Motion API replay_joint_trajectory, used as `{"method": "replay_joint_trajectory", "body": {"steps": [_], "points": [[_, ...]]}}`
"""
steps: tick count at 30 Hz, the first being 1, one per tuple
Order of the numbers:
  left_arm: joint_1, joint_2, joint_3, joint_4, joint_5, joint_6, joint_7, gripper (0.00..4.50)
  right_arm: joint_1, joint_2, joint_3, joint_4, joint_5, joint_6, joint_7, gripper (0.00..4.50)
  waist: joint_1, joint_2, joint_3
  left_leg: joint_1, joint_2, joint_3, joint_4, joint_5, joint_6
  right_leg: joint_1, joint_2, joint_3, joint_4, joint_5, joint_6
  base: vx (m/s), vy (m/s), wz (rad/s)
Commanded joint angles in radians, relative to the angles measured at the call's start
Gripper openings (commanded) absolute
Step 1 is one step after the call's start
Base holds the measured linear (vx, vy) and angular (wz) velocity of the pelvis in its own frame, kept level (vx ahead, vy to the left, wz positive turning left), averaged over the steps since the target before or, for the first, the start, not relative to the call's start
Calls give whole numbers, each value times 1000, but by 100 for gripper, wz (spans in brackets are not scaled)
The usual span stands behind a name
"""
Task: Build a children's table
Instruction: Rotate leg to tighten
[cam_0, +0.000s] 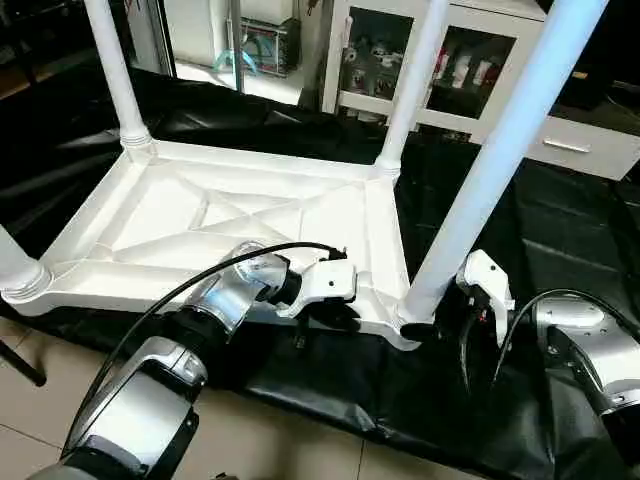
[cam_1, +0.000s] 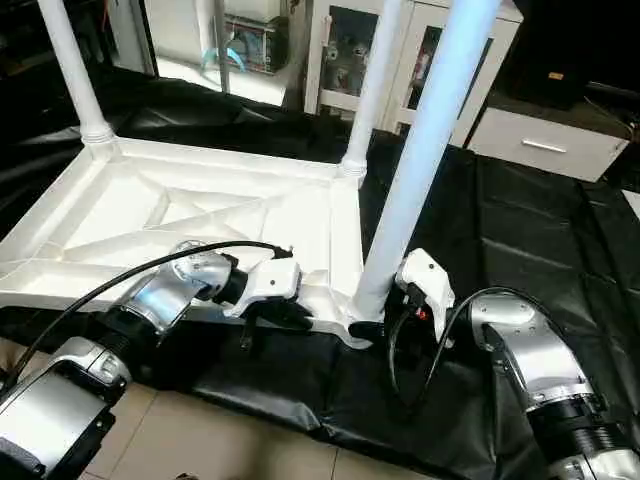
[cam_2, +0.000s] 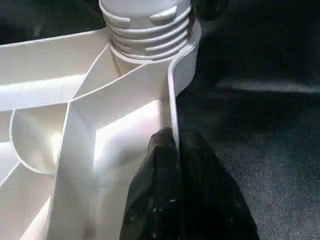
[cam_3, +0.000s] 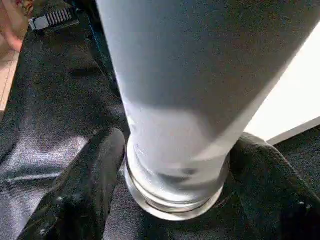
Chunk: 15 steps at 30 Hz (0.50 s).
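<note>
The children's table lies upside down on a black sheet. Its white tabletop (cam_0: 200, 220) shows the X-ribbed underside. A white leg stands in each corner socket: far left (cam_0: 115, 70), far right (cam_0: 415, 80), near left (cam_0: 15, 270) and near right (cam_0: 500, 150). My left gripper (cam_0: 335, 318) is shut on the tabletop's near rim (cam_2: 172, 100), close to the near right corner, with one black finger (cam_2: 160, 200) inside the rim. My right gripper (cam_3: 175, 165) straddles the base of the near right leg (cam_3: 200, 100). Its fingers (cam_3: 95, 175) lie against both sides of the ribbed collar.
The black sheet (cam_0: 530, 230) covers the work surface, with tiled floor (cam_0: 280, 440) in front of it. A white glass-door cabinet (cam_0: 470, 60) and a drawer unit (cam_0: 580, 145) stand behind. Black cables loop from both wrists. A small black ribbed part (cam_3: 52, 19) hangs beneath my left gripper.
</note>
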Motion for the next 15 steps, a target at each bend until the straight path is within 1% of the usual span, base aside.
{"method": "replay_joint_trajectory", "body": {"steps": [1, 2, 5, 10, 12, 13, 14, 15], "points": [[23, 6, -44, 20, 43, -4, -18, 0, -14, 6, 0, 9, 9, -19, 27, 305, -3, 0, -56, 14, 30, -13, -78, -255, 35, 44, -48, 28, -66, -232, -229, 0, 0, 0], [23, 8, -44, 20, 43, -3, -20, 0, -13, 9, 0, 14, 7, -24, 30, 296, -4, -3, -56, 14, 30, -12, -77, -261, 33, 43, -48, 28, -67, -236, -230, 0, 0, 0], [24, 12, -45, 18, 43, -2, -26, 0, -8, 13, 5, 15, 8, -27, 36, 273, -3, -2, -56, 14, 29, -13, -78, -261, 33, 44, -48, 28, -67, -236, -228, 0, 0, 0], [24, 17, -46, 18, 42, 3, -31, 0, -3, 24, 9, 23, 4, -29, 30, 269, -4, 0, -55, 14, 30, -13, -79, -271, 29, 43, -48, 28, -68, -247, -226, 0, 0, 0], [25, 17, -45, 17, 42, 6, -30, 0, -1, 27, 7, 23, 6, -26, 27, 269, -4, -1, -55, 14, 30, -14, -80, -282, 27, 43, -49, 28, -70, -266, -221, 0, 0, 0], [24, 8, -35, 21, 34, 19, -18, 0, -4, 47, -2, 34, -1, -13, -20, 268, -7, 3, -54, 14, 29, -13, -81, -285, 23, 42, -47, 28, -72, -268, -219, 0, 0, 0], [23, 2, -30, 25, 31, 26, -8, 0, -8, 58, -2, 43, -16, -6, -55, 268, -8, 2, -54, 13, 28, -14, -82, -291, 20, 42, -48, 28, -72, -278, -217, 0, 0, 0], [20, -9, -21, 31, 25, 37, 7, 0, -14, 74, -3, 59, -40, 6, -113, 267, -12, 4, -50, 12, 26, -14, -84, -304, 11, 40, -46, 27, -76, -307, -209, 0, 0, 0]]}}
